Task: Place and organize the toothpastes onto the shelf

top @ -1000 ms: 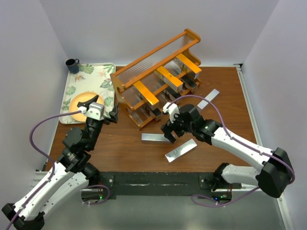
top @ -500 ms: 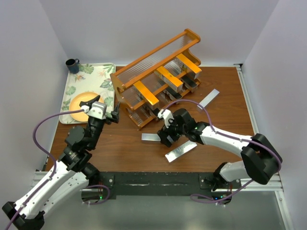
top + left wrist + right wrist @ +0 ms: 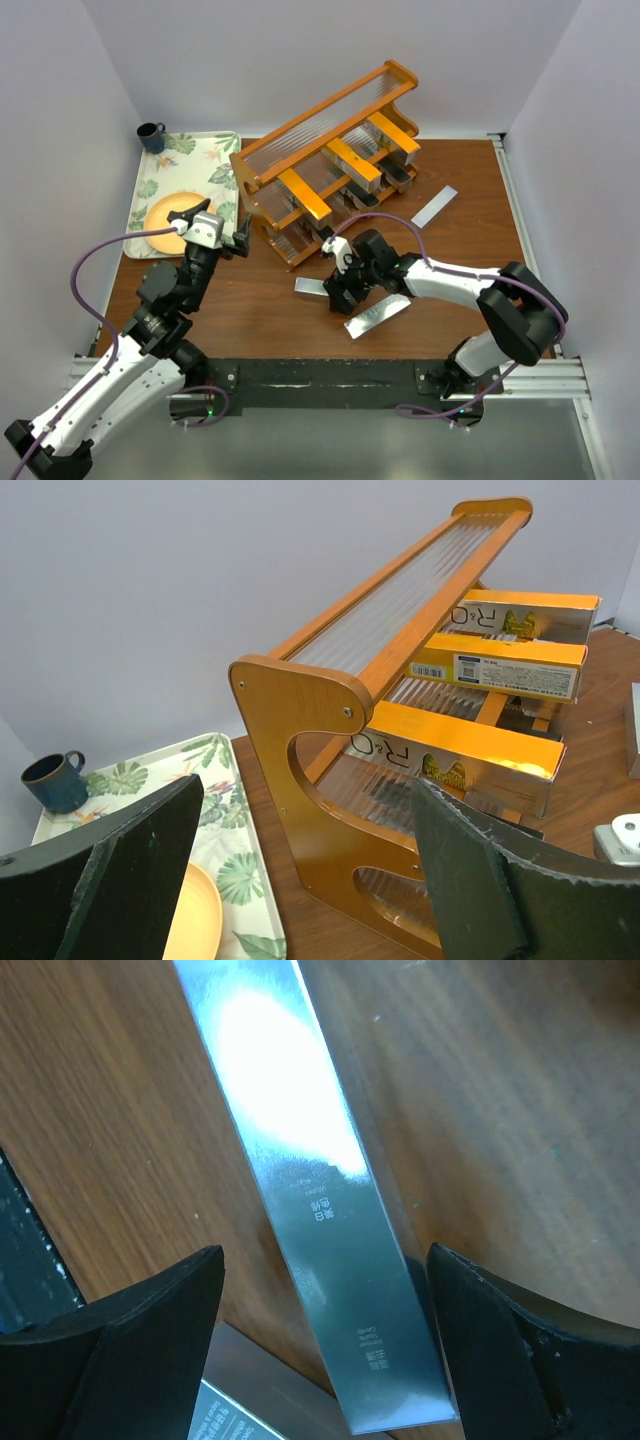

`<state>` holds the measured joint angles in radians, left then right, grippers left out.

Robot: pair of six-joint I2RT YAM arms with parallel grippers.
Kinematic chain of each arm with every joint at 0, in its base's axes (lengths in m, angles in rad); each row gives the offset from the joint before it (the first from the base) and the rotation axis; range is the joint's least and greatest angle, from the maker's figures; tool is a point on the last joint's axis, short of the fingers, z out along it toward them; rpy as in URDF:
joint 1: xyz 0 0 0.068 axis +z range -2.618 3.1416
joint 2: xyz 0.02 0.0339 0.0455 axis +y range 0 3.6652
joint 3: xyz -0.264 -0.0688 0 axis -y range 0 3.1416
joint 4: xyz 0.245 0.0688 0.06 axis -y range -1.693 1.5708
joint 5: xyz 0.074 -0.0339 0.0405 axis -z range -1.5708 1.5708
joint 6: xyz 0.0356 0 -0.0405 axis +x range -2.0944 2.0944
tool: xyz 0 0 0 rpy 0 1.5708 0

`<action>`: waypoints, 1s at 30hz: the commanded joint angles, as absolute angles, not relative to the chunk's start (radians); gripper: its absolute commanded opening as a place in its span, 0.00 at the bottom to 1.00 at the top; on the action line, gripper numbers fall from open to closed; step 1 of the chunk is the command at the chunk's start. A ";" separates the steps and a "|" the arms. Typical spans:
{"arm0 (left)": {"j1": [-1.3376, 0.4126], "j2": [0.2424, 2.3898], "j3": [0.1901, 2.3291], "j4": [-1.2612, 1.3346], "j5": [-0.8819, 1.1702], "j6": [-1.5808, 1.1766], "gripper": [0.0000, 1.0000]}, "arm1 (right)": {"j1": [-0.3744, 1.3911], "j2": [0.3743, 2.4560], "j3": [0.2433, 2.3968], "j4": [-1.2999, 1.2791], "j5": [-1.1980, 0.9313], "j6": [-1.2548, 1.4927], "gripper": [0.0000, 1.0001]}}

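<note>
The orange-brown shelf (image 3: 262,160) stands slanted at the back centre, also in the left wrist view (image 3: 310,710). Three orange-gold toothpastes (image 3: 303,196) (image 3: 352,158) (image 3: 393,130) lie across its tiers, with dark grey ones lower down. Three silver toothpastes lie on the table (image 3: 307,286) (image 3: 378,314) (image 3: 433,206). My right gripper (image 3: 338,290) is open, low over the left silver carton (image 3: 300,1160), one finger on each side, not touching it. My left gripper (image 3: 216,218) is open and empty, raised beside the shelf's left end panel (image 3: 305,870).
A floral tray (image 3: 185,152) at the back left holds a yellow plate (image 3: 160,218); a dark mug (image 3: 151,135) stands at its far corner. A second silver carton (image 3: 230,1405) lies just beside the right gripper. White walls enclose the table.
My right gripper has moved left and down from beside the shelf front to straddle the left silver carton. The left arm has barely shifted.
</note>
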<state>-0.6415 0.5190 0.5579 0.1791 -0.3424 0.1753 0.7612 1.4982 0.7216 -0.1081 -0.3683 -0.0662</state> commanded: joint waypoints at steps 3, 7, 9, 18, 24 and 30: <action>-0.634 0.526 0.557 0.226 -0.325 0.156 0.90 | 0.798 1.460 0.753 -0.094 -0.422 -0.011 0.86; -0.635 0.540 0.569 0.198 -0.348 0.106 0.90 | 0.856 1.498 0.772 -0.100 -0.385 -0.008 0.85; -0.635 0.545 0.584 0.172 -0.359 0.065 0.90 | 0.883 1.514 0.787 -0.103 -0.373 -0.008 0.85; -0.635 0.522 0.563 0.015 -0.348 -0.192 0.91 | 0.976 1.482 0.767 -0.092 -0.135 0.132 0.86; -0.635 0.537 0.566 -0.100 -0.321 -0.327 0.91 | 0.995 1.362 0.652 -0.061 -0.008 0.239 0.84; -0.635 0.560 0.572 -0.195 -0.313 -0.466 0.91 | 1.069 1.362 0.621 -0.048 0.047 0.245 0.82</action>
<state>-0.6415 0.5449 0.5579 -0.1268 -0.3256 -0.3328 1.0142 1.3594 0.6273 -0.0891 -0.0368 0.2111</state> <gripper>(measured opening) 0.906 0.824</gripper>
